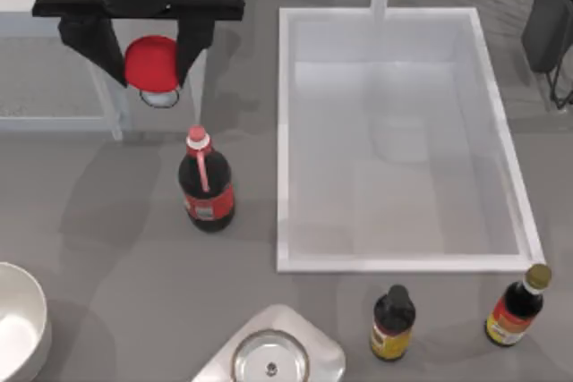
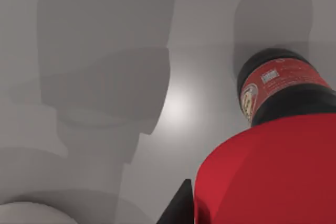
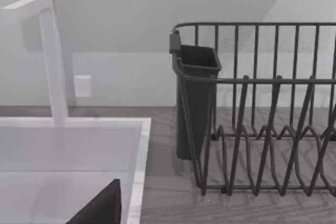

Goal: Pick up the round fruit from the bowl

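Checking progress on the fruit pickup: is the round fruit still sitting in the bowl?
No: the round fruit sits between the left gripper's fingers, far from the bowl.

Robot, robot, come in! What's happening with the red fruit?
Left tool shut on red fruit, high above the counter. Bowl far below-left. Right arm parked by the sink. Nothing in the way.

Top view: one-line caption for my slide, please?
Left gripper holds the red fruit high at top left, far from the bowl, above the cola bottle.

No legible text on any label.
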You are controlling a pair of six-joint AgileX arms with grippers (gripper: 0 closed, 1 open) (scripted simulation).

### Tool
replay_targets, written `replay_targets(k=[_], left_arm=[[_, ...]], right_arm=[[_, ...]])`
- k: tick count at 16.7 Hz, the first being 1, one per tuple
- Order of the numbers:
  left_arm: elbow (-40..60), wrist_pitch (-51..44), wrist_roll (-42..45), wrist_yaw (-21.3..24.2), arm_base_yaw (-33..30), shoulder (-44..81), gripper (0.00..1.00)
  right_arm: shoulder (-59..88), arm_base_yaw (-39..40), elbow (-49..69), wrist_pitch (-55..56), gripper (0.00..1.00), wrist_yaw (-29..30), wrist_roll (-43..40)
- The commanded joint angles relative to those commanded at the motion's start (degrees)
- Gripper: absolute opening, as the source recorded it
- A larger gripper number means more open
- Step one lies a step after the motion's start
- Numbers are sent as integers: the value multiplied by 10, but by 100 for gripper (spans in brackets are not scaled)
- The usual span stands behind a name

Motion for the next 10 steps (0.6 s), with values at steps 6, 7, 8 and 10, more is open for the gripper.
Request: replay_targets(k=[6, 7, 8, 10], left_arm=[[60, 22, -39, -4, -27, 63, 0], [60, 22, -39, -4, -27, 63, 0], [59, 21, -38, -3, -24, 63, 0], [53, 28, -38, -5, -26, 63, 0]], right_arm=[[0, 0, 0, 0, 100, 0, 0], [0, 0, 0, 0, 100, 0, 0], [0, 0, 0, 0, 100, 0, 0], [0, 0, 0, 0, 100, 0, 0]])
